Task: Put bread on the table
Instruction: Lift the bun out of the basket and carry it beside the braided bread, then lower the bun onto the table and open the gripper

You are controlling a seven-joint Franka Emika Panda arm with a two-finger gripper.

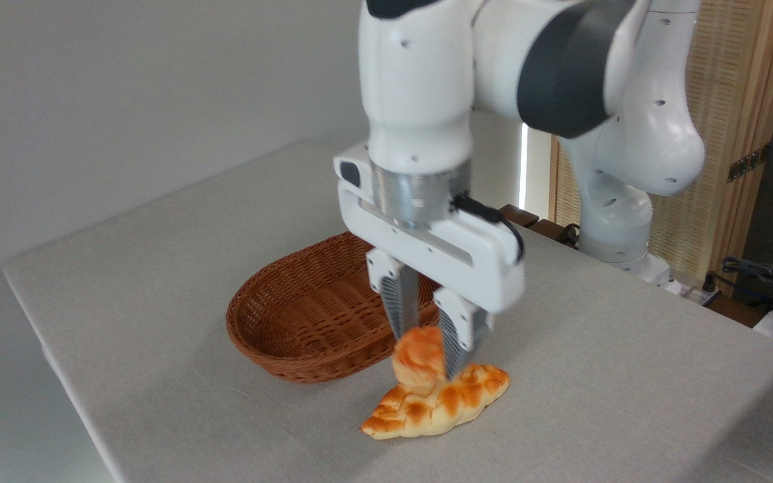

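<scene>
The bread (418, 359), a small round orange-brown bun, is between the two fingers of my gripper (427, 359), which is opening. The bun hangs low, right over or touching the top of a longer pale golden braided loaf (437, 402) that lies on the light grey table (158, 268). Whether the bun rests on that loaf I cannot tell. The gripper points straight down from the white arm above.
A brown oval wicker basket (306, 315) stands just left of and behind the gripper, and its visible part holds nothing. The arm's base (618, 235) rises at the back right. Cables and a wooden panel lie beyond the table's right edge.
</scene>
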